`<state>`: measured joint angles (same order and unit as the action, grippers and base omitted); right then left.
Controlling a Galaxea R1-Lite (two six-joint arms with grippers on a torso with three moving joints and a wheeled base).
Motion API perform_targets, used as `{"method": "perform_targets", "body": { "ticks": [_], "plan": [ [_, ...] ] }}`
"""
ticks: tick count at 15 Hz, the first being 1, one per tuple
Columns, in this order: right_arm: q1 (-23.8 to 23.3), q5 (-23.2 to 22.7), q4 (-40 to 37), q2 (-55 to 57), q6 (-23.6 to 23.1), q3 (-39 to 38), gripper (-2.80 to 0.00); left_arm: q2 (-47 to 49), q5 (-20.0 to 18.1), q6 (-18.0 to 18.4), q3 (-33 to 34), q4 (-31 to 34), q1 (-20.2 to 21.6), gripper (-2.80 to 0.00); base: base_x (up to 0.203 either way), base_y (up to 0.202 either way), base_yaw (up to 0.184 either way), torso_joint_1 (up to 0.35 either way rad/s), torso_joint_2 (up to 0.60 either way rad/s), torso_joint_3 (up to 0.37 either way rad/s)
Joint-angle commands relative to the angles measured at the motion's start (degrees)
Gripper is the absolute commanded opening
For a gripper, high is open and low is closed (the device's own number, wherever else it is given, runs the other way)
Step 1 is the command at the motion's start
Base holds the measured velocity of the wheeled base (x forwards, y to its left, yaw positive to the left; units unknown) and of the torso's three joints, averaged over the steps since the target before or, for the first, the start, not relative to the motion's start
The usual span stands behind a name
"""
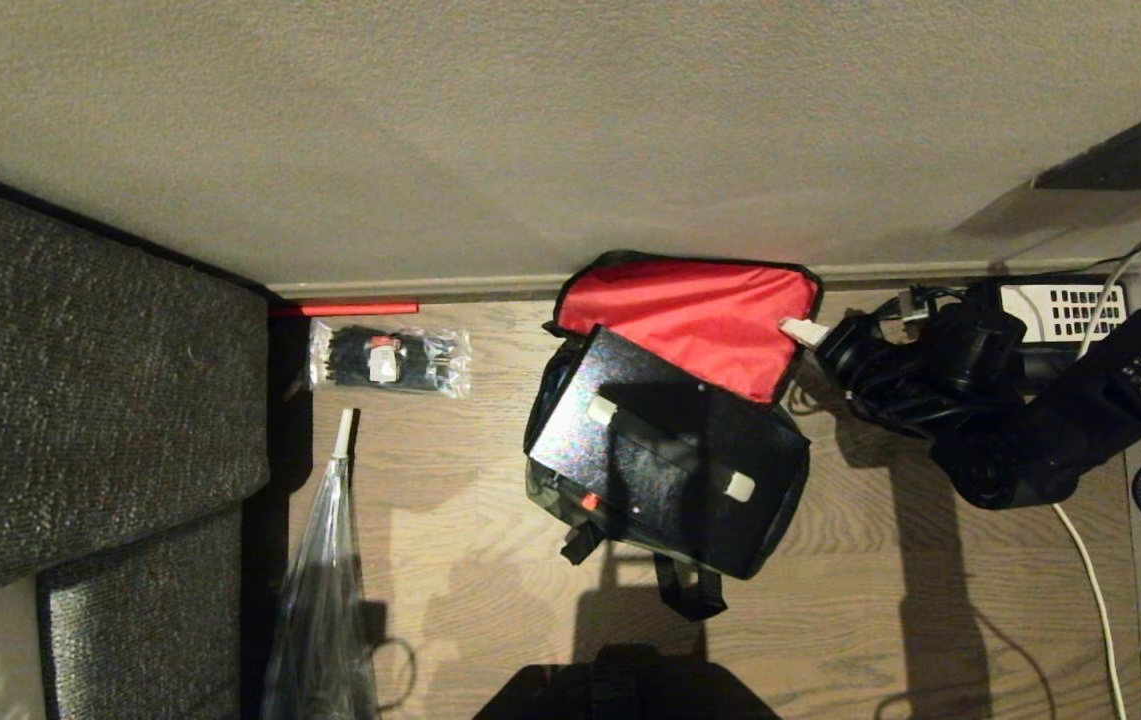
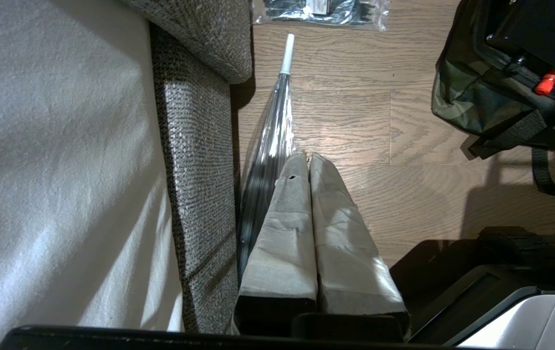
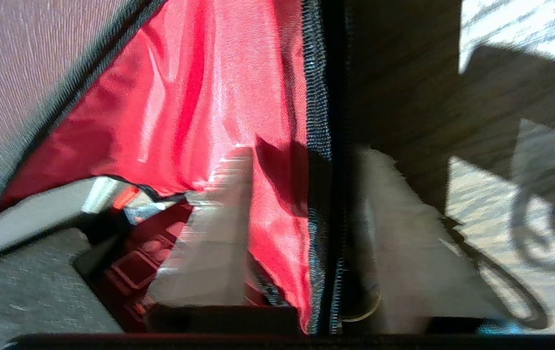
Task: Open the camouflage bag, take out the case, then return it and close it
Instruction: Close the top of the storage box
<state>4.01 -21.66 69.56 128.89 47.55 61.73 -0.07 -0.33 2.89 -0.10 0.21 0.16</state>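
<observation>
The right arm [image 1: 1030,420] is showing as a bulky matte black body of rounded housings, with black cables looping over it just behind the right gripper [image 1: 798,331]. That gripper is ending in pale, off-white fingers [image 3: 209,233], 1 on each side of a black base bar. The left gripper [image 2: 306,163] is wearing 2 long tapering fingers [image 2: 282,243] wrapped in creased grey-beige covering, with a small dark hole near 1 tip, rising from a black mount beside a grey and black housing.
</observation>
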Motion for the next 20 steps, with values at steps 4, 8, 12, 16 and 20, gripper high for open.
{"method": "perform_targets", "body": {
  "ticks": [4,8,12,16,20],
  "plan": [
    [0.03,0.34,2.1,-0.78,-2.77,-1.27,-2.8,0.07,-0.02,0.01,0.01,-0.03,0.02,-2.8,0.0,0.0,0.0,0.0,0.0,0.0],
    [0.16,-2.64,2.3,-8.82,-5.39,-9.82,-2.8,0.07,-0.02,0.01,0.01,0.05,0.02,-2.8,0.0,0.0,0.0,0.0,0.0,0.0],
    [1.91,-7.02,2.46,-19.43,-7.55,-19.03,-2.8,0.07,-0.02,0.01,0.01,-0.03,0.02,-2.8,0.0,0.0,0.0,0.0,0.0,0.0],
    [4.19,-10.64,2.35,-27.79,-7.65,-27.31,-2.8,0.07,-0.02,0.01,0.01,0.06,0.02,-2.8,0.0,0.0,0.0,0.0,0.0,0.0],
    [8.96,-11.68,2.11,-37.47,-7.79,-34.99,-2.8,0.07,-0.02,0.01,0.01,-0.03,0.02,-2.8,0.0,0.0,0.0,0.0,0.0,0.0]
  ]
}}
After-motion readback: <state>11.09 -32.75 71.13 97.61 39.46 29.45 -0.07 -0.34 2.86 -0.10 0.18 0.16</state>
